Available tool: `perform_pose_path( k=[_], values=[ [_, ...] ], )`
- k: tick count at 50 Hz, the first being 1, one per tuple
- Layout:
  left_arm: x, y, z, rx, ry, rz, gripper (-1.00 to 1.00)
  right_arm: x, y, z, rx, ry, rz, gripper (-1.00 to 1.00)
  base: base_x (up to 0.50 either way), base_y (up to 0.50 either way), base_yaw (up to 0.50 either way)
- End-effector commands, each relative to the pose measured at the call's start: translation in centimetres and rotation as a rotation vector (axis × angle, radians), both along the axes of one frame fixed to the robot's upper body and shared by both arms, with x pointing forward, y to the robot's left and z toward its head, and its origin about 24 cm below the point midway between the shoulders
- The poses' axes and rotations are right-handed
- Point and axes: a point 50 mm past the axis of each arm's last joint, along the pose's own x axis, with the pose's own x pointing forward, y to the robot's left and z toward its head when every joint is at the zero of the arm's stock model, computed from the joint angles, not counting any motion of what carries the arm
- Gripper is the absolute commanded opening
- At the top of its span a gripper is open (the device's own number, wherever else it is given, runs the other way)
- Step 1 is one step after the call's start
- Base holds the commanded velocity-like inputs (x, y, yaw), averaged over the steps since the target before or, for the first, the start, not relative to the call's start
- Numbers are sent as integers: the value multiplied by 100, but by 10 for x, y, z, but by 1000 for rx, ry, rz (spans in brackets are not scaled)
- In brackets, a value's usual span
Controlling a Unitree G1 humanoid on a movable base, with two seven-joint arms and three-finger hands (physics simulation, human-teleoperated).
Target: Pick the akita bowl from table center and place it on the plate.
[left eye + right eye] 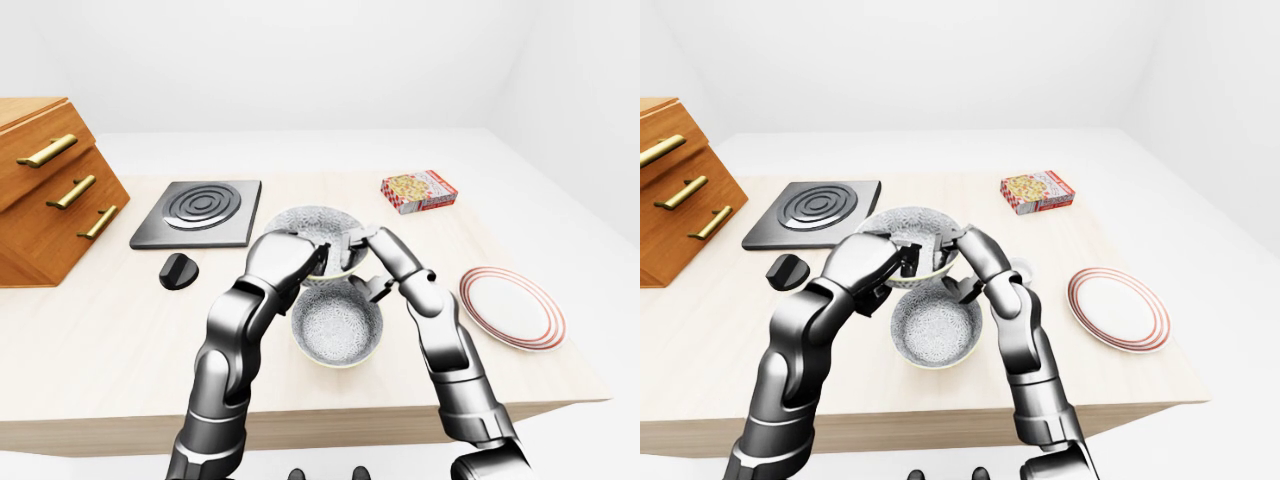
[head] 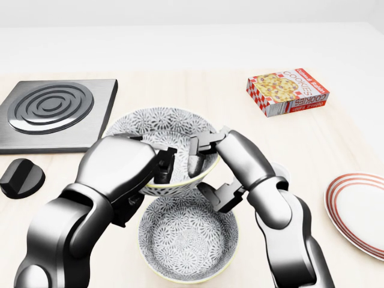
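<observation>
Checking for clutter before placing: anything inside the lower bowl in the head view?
Visible interior of lower bowl is empty, pattern only. Its top edge is covered by the upper bowl and right hand.

Head view close over table, eyes wider
</observation>
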Motion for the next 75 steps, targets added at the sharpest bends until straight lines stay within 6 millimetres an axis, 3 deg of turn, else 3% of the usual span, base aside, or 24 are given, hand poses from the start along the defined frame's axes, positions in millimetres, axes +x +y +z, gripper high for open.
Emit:
perform_pose_path(
  k=[1, 32, 35, 37, 38, 40, 41, 42, 63, 75],
  values=[
    [-4, -3, 10, -57, -30, -16, -100, -4, 4, -2, 23, 19, 35, -100, 0, 0, 0],
    [-1, 2, 8, -62, -18, 5, -100, -3, 2, -6, 28, 35, 26, -100, 0, 0, 0],
    [0, 3, 8, -61, -15, 15, -72, -3, 3, -7, 28, 38, 26, -100, 0, 0, 0],
    [1, 4, 8, -62, -12, 20, -15, -3, 3, -7, 28, 38, 27, -100, 0, 0, 0],
    [1, 5, 8, -60, -11, 24, -7, -3, 3, -7, 29, 38, 27, -100, 0, 0, 0],
    [2, 6, 7, -59, -9, 29, 34, -3, 3, -8, 29, 39, 27, -100, 0, 0, 0],
    [2, 6, 7, -59, -9, 31, 73, -3, 3, -8, 29, 39, 28, -100, 0, 0, 0],
    [1, 6, 7, -60, -8, 34, 100, -4, 3, -8, 29, 40, 28, -100, 0, 0, 0],
    [7, 13, 11, -63, -12, 59, 100, -6, -1, -6, 8, 35, 31, -100, 0, 0, 0],
    [14, 32, 21, -104, -26, 134, 100, -4, -17, 3, -4, 9, 0, -100, 0, 0, 0]
  ],
)
